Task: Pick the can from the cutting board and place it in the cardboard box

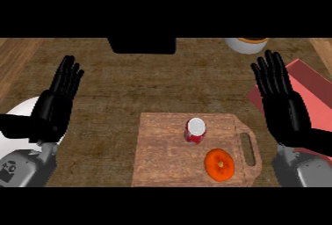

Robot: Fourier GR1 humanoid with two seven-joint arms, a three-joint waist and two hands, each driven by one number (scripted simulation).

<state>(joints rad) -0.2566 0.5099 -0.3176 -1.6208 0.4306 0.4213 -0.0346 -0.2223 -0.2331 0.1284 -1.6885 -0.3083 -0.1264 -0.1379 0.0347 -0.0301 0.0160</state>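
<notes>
Two robot hands held open with fingers straight, left robot hand (pixel 57 99) at 9 o'clock, right robot hand (pixel 280 99) at 3 o'clock, red can (pixel 195 130) upright on cutting board (pixel 162 154) between them, orange fruit (pixel 219 165) at 5 o'clock of can, wooden table (pixel 162 83) beneath.

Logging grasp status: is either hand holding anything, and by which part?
Nothing is held. Left hand and right hand are open; the can stands untouched on the cutting board.

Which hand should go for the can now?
Probably the right hand: the can stands on the board's right half, nearer it than the left hand. Both are open.
</notes>
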